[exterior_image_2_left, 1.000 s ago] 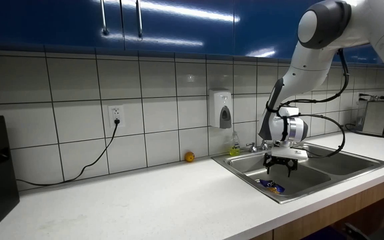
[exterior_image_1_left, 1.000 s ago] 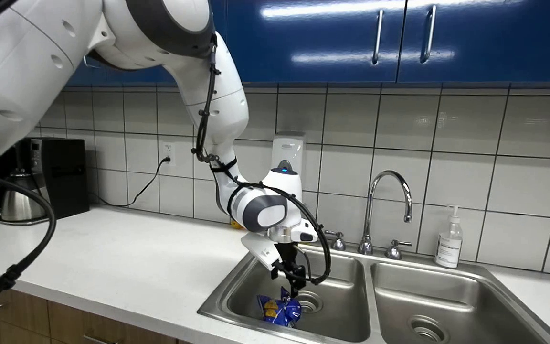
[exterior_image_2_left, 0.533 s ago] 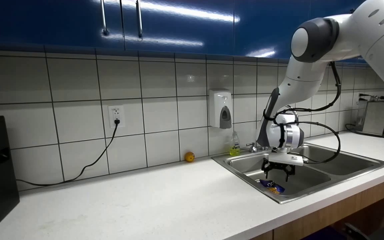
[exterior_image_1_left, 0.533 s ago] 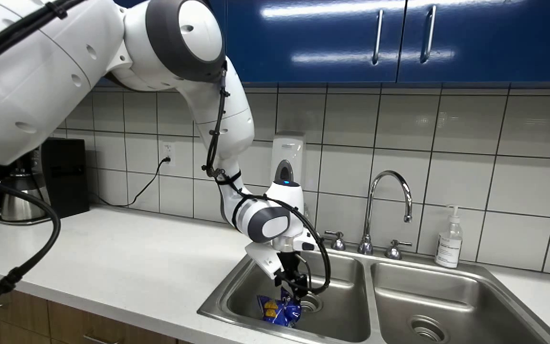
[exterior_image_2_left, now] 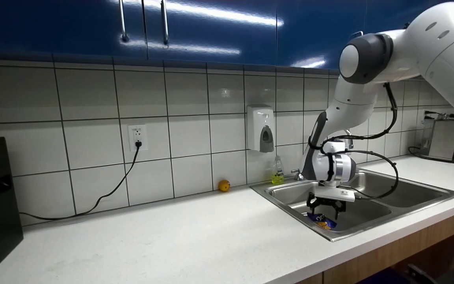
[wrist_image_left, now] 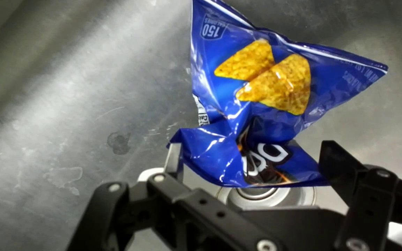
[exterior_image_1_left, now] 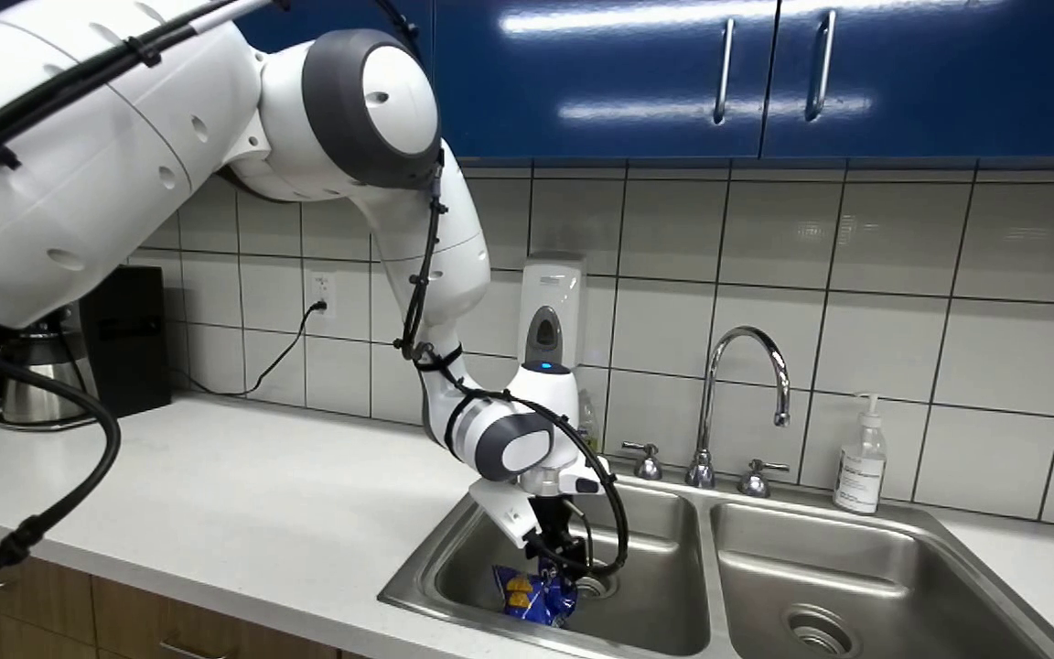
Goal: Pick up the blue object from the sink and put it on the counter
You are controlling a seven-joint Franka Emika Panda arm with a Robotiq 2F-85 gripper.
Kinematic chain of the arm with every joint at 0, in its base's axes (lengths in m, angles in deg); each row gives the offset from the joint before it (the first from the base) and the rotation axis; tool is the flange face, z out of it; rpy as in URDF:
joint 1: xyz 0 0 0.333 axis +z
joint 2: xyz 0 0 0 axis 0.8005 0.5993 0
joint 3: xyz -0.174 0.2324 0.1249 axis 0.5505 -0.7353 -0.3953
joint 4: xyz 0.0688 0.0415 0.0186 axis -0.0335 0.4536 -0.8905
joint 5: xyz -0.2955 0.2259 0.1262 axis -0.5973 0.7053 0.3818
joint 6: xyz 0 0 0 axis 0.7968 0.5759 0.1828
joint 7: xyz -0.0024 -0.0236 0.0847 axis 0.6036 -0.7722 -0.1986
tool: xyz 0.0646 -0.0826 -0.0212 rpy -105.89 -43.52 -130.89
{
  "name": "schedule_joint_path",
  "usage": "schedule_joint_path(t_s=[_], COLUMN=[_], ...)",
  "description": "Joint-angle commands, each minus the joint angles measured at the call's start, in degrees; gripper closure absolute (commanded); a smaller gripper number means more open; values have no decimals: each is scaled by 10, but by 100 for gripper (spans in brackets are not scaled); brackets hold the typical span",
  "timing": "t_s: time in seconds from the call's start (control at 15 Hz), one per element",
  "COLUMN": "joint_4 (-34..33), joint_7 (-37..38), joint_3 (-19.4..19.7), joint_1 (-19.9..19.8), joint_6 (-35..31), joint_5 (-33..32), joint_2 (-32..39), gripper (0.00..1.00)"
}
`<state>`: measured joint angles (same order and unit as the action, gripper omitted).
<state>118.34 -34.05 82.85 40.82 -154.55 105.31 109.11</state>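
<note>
The blue object is a blue chip bag [exterior_image_1_left: 527, 599] with orange chips on it, lying in a basin of the steel sink [exterior_image_1_left: 426, 597]. It also shows in an exterior view [exterior_image_2_left: 323, 221] and fills the upper middle of the wrist view [wrist_image_left: 257, 76]. My gripper [exterior_image_1_left: 558, 566] points down over the bag and shows in an exterior view [exterior_image_2_left: 324, 213]. In the wrist view the gripper [wrist_image_left: 253, 153] is open, its fingers wide apart with the bag's crumpled lower end between them. Whether the fingertips touch the bag cannot be told. The white counter [exterior_image_1_left: 243, 494] adjoins the sink.
A faucet [exterior_image_1_left: 719, 403] and a pump bottle [exterior_image_1_left: 861, 458] stand behind the sink. A wall dispenser [exterior_image_2_left: 261, 128], a yellow-green soap bottle [exterior_image_2_left: 277, 171] and an orange ball [exterior_image_2_left: 224, 185] are along the wall. A black coffee maker [exterior_image_1_left: 124, 334] stands on the counter. Blue cabinets [exterior_image_1_left: 600, 82] hang above.
My arm has lowered, and the gripper has moved down into the basin, closer to the chip bag. The bag has not moved. The gripper has stayed open.
</note>
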Motion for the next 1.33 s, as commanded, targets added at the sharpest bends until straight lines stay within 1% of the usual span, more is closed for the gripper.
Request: schedule_joint_path(t_s=[0.0,0.2,0.27,0.33,0.4,0.6,0.73,0.93,1.0,1.27], joint_4=[-16,-21,-22,-24,-25,-26,-26,-26,-25,-25], joint_7=[26,29,29,29,29,28,28,27,26,28], joint_3=[-9,-9,-10,-10,-11,-12,-13,-15,-16,-16], joint_1=[-7,-7,-7,-7,-7,-8,-8,-10,-10,-10], joint_6=[-11,-11,-11,-11,-12,-13,-14,-15,-16,-22], joint_5=[-20,-21,-21,-22,-22,-22,-22,-21,-21,-20], joint_2=[12,16,17,19,20,21,22,24,26,34], gripper=[0,0,25,28,35,60,74,98,100,100])
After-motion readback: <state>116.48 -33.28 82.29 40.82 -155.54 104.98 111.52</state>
